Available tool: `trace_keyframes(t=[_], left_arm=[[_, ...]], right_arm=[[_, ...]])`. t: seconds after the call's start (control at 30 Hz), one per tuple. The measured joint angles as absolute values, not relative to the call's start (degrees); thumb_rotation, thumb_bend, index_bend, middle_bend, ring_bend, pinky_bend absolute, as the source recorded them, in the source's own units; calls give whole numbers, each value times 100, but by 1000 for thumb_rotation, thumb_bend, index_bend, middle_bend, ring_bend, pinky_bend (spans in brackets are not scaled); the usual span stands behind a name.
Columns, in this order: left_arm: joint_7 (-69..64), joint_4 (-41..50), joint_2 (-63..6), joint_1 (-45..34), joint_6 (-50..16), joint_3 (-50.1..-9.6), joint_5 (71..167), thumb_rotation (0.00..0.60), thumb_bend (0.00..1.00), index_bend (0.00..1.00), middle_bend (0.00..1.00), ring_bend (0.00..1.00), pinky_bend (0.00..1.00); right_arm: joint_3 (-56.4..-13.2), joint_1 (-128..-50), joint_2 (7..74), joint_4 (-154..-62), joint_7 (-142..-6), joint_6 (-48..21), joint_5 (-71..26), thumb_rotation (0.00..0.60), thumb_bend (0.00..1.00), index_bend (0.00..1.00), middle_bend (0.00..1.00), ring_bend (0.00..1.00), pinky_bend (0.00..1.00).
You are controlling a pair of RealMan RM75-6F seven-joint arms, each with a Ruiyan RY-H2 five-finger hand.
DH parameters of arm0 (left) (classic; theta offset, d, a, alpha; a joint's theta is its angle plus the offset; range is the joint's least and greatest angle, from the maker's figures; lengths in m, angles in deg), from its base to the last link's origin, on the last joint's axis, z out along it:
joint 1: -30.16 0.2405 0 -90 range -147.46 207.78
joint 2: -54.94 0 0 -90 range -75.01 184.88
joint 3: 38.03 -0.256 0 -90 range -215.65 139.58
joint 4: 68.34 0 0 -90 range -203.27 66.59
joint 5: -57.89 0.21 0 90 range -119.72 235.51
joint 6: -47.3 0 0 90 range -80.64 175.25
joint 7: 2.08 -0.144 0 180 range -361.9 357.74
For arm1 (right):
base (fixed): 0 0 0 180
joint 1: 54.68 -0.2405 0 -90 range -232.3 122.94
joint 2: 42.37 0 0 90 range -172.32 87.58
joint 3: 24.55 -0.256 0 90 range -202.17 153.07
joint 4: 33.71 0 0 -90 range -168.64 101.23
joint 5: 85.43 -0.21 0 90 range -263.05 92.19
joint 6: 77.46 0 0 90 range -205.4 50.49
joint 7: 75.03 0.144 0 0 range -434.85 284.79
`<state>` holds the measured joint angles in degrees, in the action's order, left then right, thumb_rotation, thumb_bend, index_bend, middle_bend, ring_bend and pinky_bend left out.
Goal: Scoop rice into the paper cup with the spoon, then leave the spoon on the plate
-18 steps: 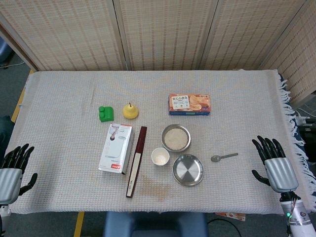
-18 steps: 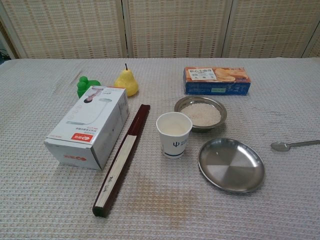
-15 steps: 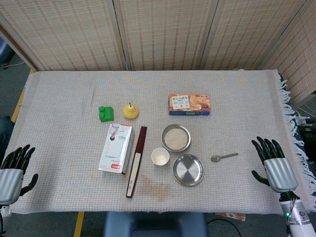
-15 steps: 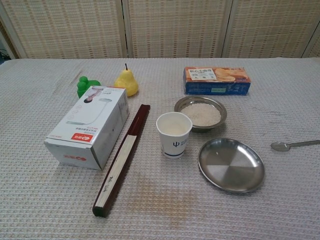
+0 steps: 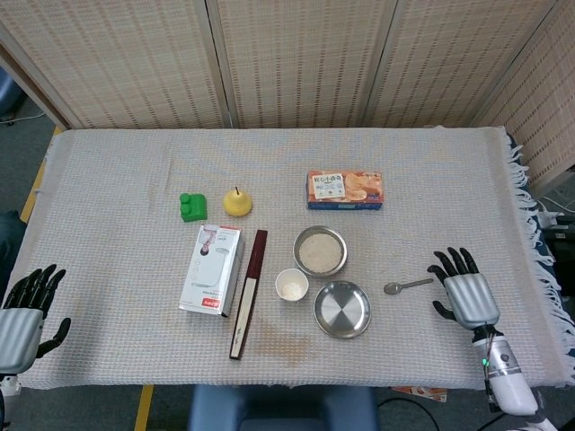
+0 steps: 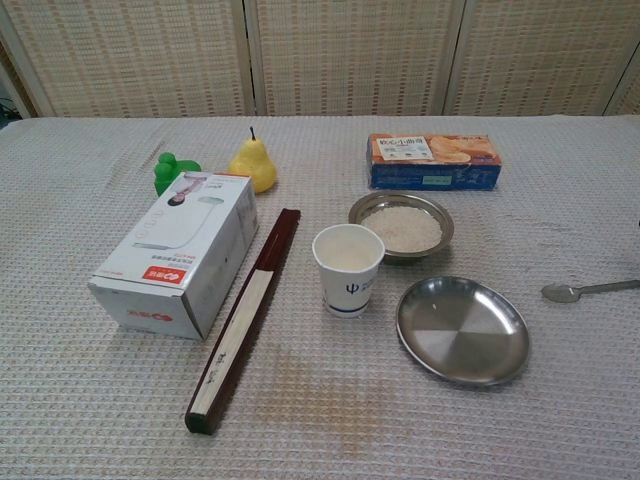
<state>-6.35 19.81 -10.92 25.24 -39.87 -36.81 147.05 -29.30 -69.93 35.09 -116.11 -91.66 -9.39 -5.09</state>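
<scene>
R hand (image 5: pixel 465 292) fingers spread, holding nothing, just beside spoon (image 5: pixel 407 285) handle tip; spoon flat on cloth, not touched. Plate (image 5: pixel 341 309), cup (image 5: pixel 291 285), rice bowl (image 5: pixel 320 250) further out past spoon. L hand (image 5: pixel 22 312) spread, empty, at left table edge

Chest view: handle of the small metal spoon (image 6: pixel 590 290), right of the round steel plate (image 6: pixel 463 329), runs off the right edge. Neither hand appears there. Head view: left hand (image 5: pixel 22 310), far left of the plate, cut by the frame edge. Print on the orange-and-blue snack box (image 5: pixel 345 189) too small to read.
</scene>
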Motion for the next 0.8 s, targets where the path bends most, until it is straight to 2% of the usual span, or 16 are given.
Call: trace_keyframes(t=[0.3,0.6,0.8], left_arm=[[-618,1979,-1076,2512,-3934,-3697,14693,600,384,0,0,0,112],[-666,1992,-1073,2484,-3834,-3702,14639,600,388,0,0,0,112],[-673,2002,-1071,2485,-3833,-3698,14622,600,390,0,0,0,111]], right_arm=[[-3030,-7423,4206,-10658,-9182,-1501,-788,600,244,477,213,0,0],[-2972,-7664,4449,-10212,-9015,-1751,-771,600,296,497,220,0,0],[-2942,-7751,4532,-10107,-9025,-1864,-802,600,297,497,220,0,0]])
